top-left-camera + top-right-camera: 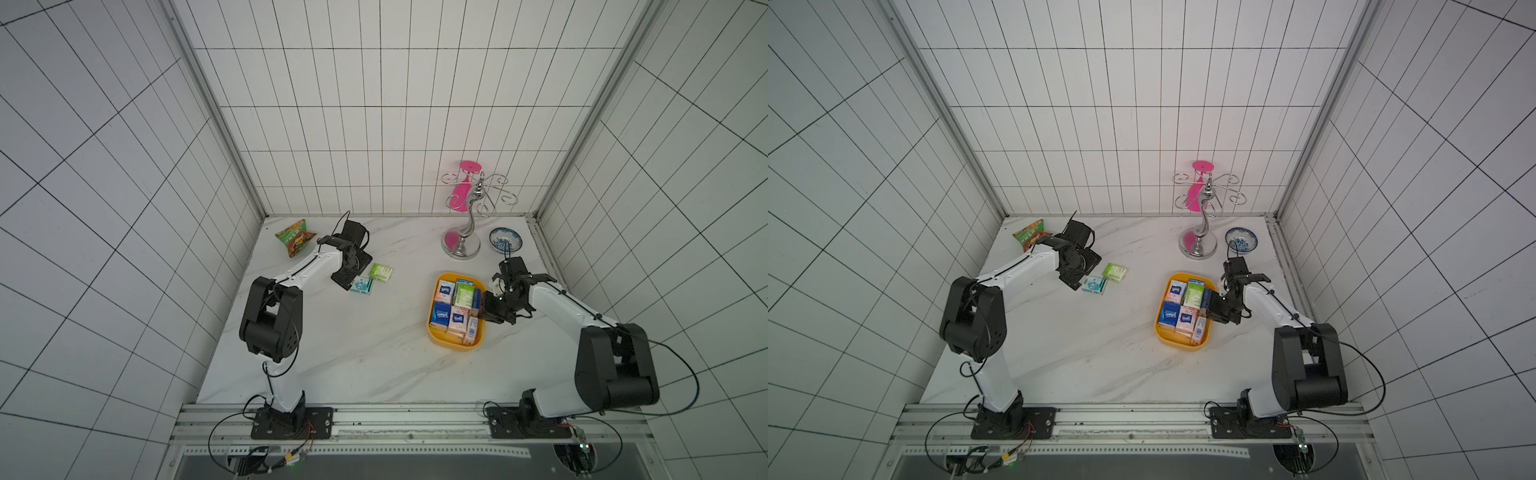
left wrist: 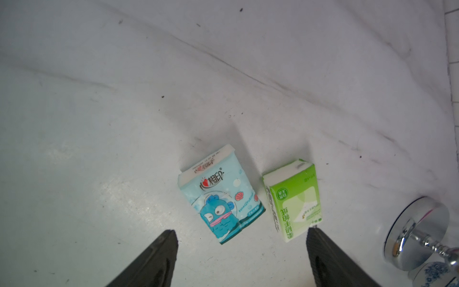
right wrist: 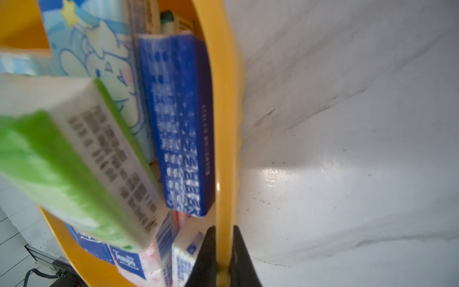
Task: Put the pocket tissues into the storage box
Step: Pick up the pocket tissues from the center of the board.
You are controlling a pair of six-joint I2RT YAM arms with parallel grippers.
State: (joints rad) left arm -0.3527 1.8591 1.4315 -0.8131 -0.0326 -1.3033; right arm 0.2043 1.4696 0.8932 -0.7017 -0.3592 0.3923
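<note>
marble table (image 1: 353, 353) bears tissues (image 1: 380, 272), box (image 1: 451, 343), bowl (image 1: 515, 242), stand (image 1: 461, 248), bag (image 1: 296, 237).

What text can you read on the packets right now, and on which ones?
"相印" after a red heart: teal-white packet, outside the box.
"Tempo": pink-white packet in the storage box.
Light green packet: upside-down Chinese characters, not surely readable.
Dark blue packet and boxed green packet: side print too blurred.
Snack bag: print too small.
</note>
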